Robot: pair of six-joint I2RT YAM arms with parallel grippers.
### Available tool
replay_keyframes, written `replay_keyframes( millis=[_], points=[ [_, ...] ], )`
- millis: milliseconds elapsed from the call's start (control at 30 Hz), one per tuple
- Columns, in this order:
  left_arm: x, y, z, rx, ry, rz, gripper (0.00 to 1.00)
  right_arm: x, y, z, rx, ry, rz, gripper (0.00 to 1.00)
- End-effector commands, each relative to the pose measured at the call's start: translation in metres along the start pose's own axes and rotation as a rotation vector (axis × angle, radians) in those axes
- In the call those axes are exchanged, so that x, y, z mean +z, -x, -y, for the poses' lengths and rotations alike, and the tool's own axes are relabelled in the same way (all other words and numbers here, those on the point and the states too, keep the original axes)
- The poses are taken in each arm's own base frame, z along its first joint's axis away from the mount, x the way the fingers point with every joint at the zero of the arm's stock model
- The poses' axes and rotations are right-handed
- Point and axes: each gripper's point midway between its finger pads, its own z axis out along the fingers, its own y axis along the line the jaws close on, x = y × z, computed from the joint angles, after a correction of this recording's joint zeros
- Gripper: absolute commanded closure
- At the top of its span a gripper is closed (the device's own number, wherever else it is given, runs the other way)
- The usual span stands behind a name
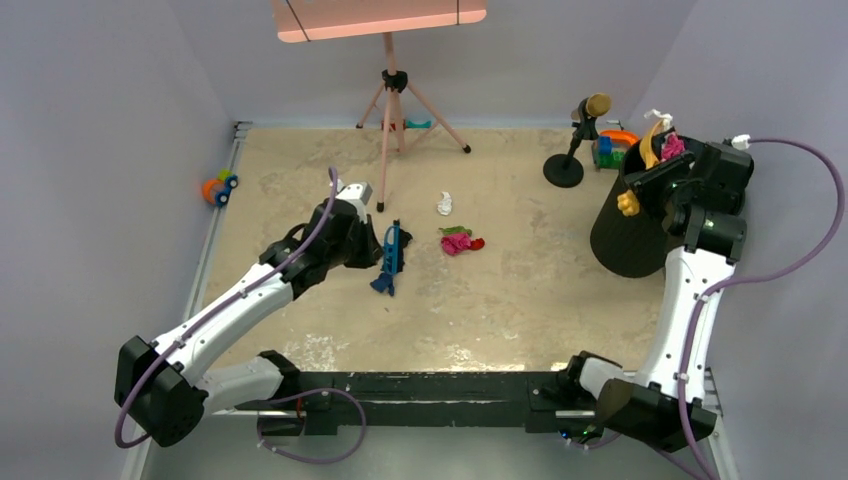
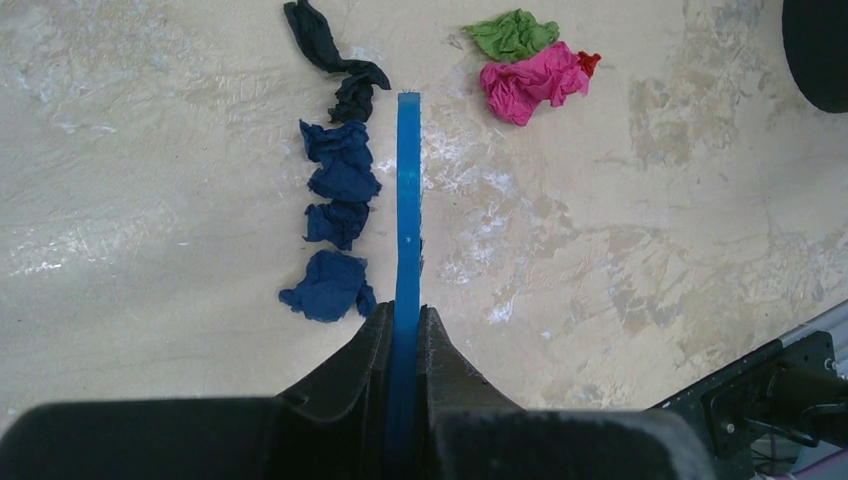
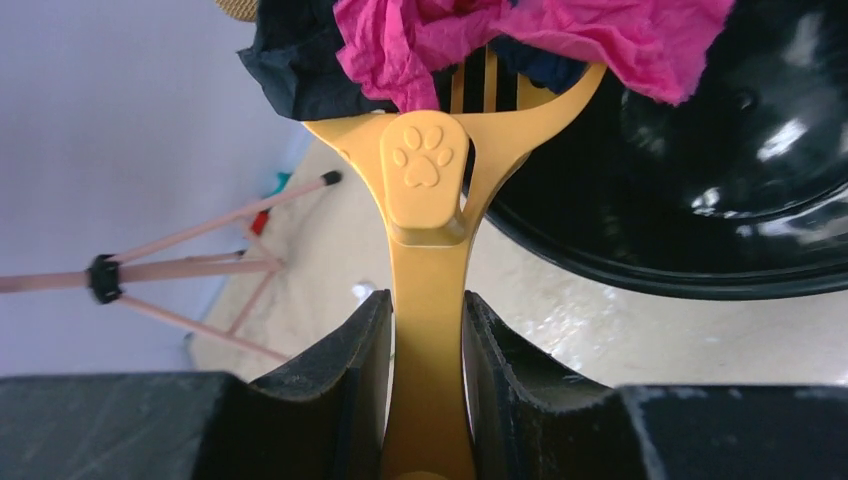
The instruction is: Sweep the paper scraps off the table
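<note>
Left tool [image 1: 374,244] clamped on blue hand brush [image 1: 389,258], mid-tabletop [image 1: 520,300]. White wad [image 1: 445,204] and pink-green cluster [image 1: 458,240] lie near the brush, on its right. Right tool [image 1: 652,176] grips yellow dustpan [image 1: 651,140] at mouth of black bin [image 1: 625,235].

Left wrist: brush on edge. Dark blue scraps [image 2: 335,180] and black scrap [image 2: 335,55] sit along its left side.

Right wrist: tool closed on dustpan handle. Pink paper [image 3: 420,40] and dark paper rest on the pan, beside the bin rim.

Both end effectors [image 2: 405,318] [image 3: 428,312] clamped tight
</note>
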Motion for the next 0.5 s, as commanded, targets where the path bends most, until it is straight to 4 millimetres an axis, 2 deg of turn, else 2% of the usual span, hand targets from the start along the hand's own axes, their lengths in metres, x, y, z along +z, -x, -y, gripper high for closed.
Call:
replay_keyframes(
  millis=[0,233,467],
  points=[
    [-0.001,0.016,0.002,-0.009,-0.008,0.092,1.0,-0.008,0.007,-0.035,0.155,0.217,-0.025,1.0],
    [-0.004,0.019,-0.012,-0.002,0.041,0.157,1.0,0.0,-0.004,-0.049,0.401,0.417,-0.115,1.0],
    [-0.005,0.019,-0.016,0.003,0.05,0.178,1.0,-0.004,0.001,-0.057,0.47,0.509,-0.095,1.0]
  ],
)
